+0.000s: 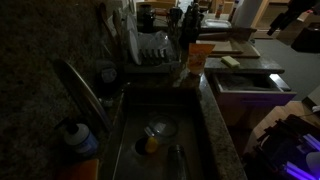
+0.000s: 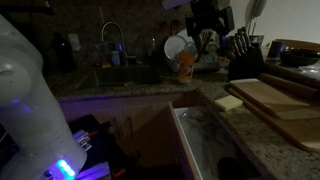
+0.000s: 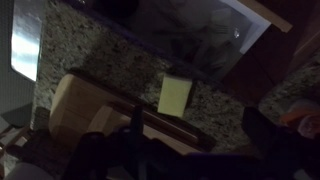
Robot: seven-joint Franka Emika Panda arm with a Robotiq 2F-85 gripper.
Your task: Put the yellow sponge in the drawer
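The yellow sponge (image 3: pixel 175 95) lies flat on the speckled granite counter, beside the edge of a wooden cutting board (image 3: pixel 85 105). It also shows in both exterior views (image 1: pixel 230 62) (image 2: pixel 228 102). The drawer (image 2: pixel 186 135) stands pulled open below the counter edge, just in front of the sponge, and is also seen in an exterior view (image 1: pixel 248 76) and the wrist view (image 3: pixel 185 35). My gripper (image 3: pixel 200 140) hangs well above the counter with its fingers apart and nothing between them. It shows high up in an exterior view (image 2: pixel 205 35).
A sink (image 1: pixel 150 135) with dishes, a faucet (image 1: pixel 85 90) and a soap bottle (image 1: pixel 78 140) lie along the counter. A dish rack (image 1: pixel 150 50), an orange bag (image 2: pixel 185 65), a knife block (image 2: pixel 243 60) and stacked cutting boards (image 2: pixel 275 100) stand near the sponge. The room is very dark.
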